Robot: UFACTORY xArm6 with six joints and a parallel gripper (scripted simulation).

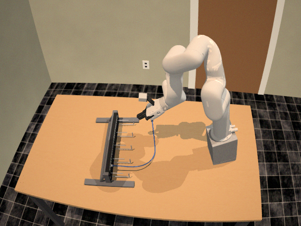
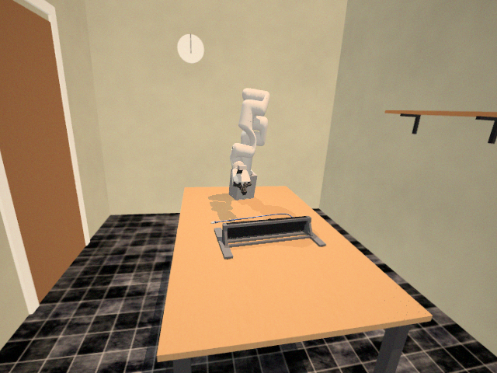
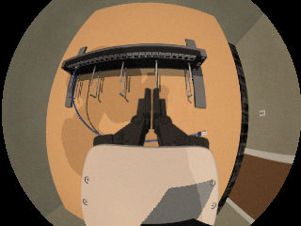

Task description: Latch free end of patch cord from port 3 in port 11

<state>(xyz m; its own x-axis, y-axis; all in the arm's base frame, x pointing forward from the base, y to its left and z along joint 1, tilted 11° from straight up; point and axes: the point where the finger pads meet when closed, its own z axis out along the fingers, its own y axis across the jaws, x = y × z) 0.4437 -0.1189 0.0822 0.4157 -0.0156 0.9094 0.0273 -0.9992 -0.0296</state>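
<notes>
The dark rack (image 1: 110, 148) stands on the table on two grey feet; it also shows in the exterior view (image 2: 266, 231) and in the wrist view (image 3: 134, 56). The blue patch cord (image 1: 153, 148) is plugged in near the rack's near end and curves away from the rack's front. Its free end (image 1: 152, 120) lies by my wrist, behind the fingertips; it also shows in the exterior view (image 2: 212, 221) and to the right of the fingers in the wrist view (image 3: 201, 134). My gripper (image 1: 139, 116) (image 3: 151, 97) is shut and empty. It hovers near the rack's far end, pointing at the rack's front.
Several thin metal cable hooks (image 1: 126, 134) stick out of the rack's front towards the arm. The rack's far foot (image 1: 116, 120) lies to one side of the fingertips. The robot's grey base block (image 1: 222, 148) stands at the table's right side.
</notes>
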